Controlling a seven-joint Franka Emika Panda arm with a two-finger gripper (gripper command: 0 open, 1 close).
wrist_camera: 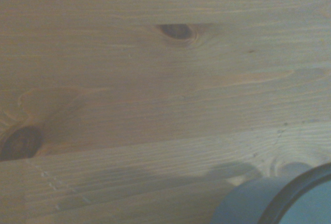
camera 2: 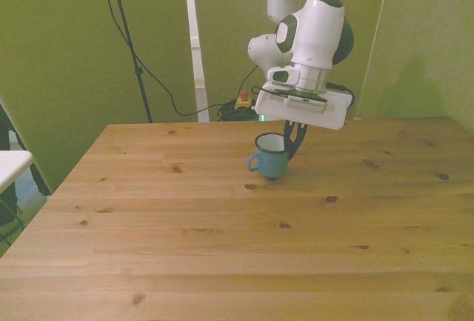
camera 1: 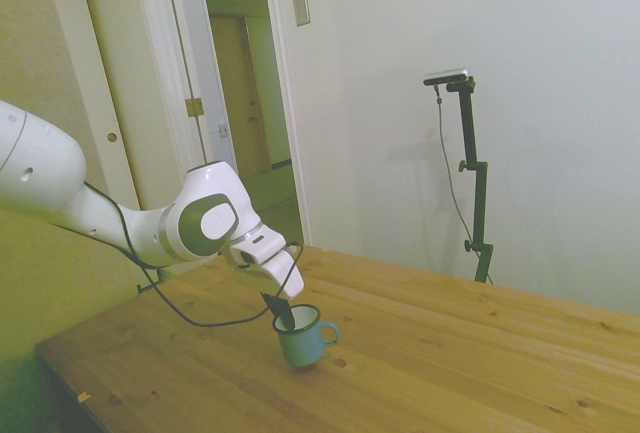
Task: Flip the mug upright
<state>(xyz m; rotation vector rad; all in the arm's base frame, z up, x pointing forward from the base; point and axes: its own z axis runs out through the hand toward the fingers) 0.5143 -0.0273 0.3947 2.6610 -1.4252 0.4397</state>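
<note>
The tool grips the mug by its rim, one finger inside. The mug is mouth-up, slightly tilted, at or just above the surface, nearer its far edge, handle toward the front view's left.

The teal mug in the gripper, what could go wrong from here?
The small teal enamel mug hangs by one side of its rim from the gripper, slightly tilted and at or just above the wooden table. It may tip on release. Pushing lower could jam it against the wood. The thin rim hold may slip.
</note>
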